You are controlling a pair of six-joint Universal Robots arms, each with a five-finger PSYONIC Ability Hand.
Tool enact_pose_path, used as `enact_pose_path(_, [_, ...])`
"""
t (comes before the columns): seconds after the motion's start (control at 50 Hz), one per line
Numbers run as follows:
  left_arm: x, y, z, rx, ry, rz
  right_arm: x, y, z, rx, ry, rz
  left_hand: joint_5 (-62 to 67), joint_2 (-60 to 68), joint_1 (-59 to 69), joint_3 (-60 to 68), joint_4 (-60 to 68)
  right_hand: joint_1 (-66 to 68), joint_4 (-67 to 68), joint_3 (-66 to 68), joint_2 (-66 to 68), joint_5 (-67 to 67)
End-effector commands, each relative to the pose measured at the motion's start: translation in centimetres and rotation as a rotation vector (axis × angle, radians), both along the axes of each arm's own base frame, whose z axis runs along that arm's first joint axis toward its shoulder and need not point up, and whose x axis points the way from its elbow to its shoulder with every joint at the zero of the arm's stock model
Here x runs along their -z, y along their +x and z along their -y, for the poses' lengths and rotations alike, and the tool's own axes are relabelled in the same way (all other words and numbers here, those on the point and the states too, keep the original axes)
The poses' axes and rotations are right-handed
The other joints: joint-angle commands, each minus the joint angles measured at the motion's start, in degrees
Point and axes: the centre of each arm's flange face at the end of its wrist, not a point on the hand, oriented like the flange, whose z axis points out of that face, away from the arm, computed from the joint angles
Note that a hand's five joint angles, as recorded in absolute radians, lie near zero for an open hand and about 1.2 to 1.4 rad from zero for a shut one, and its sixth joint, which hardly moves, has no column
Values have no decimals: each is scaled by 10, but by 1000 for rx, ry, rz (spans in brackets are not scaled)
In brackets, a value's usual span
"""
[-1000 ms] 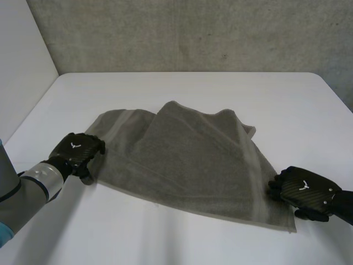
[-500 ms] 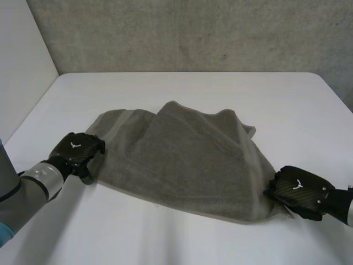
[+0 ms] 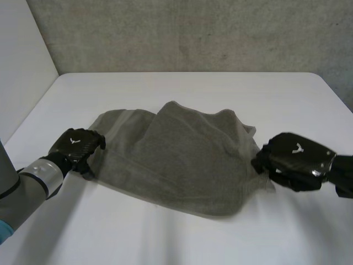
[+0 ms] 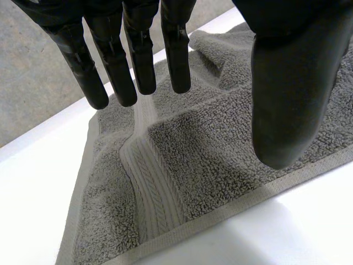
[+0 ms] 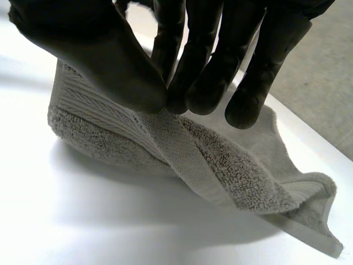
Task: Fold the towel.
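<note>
Fingers (image 5: 201,83), thumb of right hand (image 3: 295,159) pinch rumpled grey towel (image 3: 182,160) edge; left hand (image 3: 74,148) straight-fingered over corner.

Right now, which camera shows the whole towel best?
The head view: the whole towel is rumpled, its right edge lifted off the table. The left wrist view shows one corner under the open left hand. The right wrist view shows an edge pinched by the right hand.

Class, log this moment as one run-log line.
task: fold towel | left hand: open over towel corner | right hand: pinching opposite edge | stage: fold unfinished
</note>
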Motion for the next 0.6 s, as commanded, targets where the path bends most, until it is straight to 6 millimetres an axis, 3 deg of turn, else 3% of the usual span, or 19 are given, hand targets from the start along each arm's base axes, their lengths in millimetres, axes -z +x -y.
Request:
enact_pose_path(0.02, [-1,1,0,-3,0,-3,6,-5,37,161,138,-43,-1,-11,-13,-16,-14,54,37,39,50,33])
enact_pose_path(0.08, [-2,1,0,-5,-2,-3,14,5,52,252,120,-105,-1,-11,-13,-16,-14,54,37,39,50,33])
enact_pose_path(0.24, [-1,1,-3,-2,3,-4,25,5,89,496,2,-162,-1,-11,-13,-16,-14,54,37,39,50,33])
enact_pose_path(0.42, [-2,1,-3,-4,-1,-5,39,27,89,612,-14,-250,-1,-11,-13,-16,-14,54,37,39,50,33])
enact_pose_path(0.54, [-2,1,-3,-1,0,-5,49,40,83,595,-14,-255,-1,-11,-13,-16,-14,51,35,36,48,30])
enact_pose_path(0.58, [-2,1,-3,-1,0,-5,51,42,82,594,-8,-256,-1,-11,-13,-16,-14,-227,-243,-242,-230,-248])
enact_pose_path(0.6, [-2,1,-3,-1,0,-5,51,42,82,594,-8,-257,-1,-11,-13,-16,-14,-228,-245,-243,-232,-249])
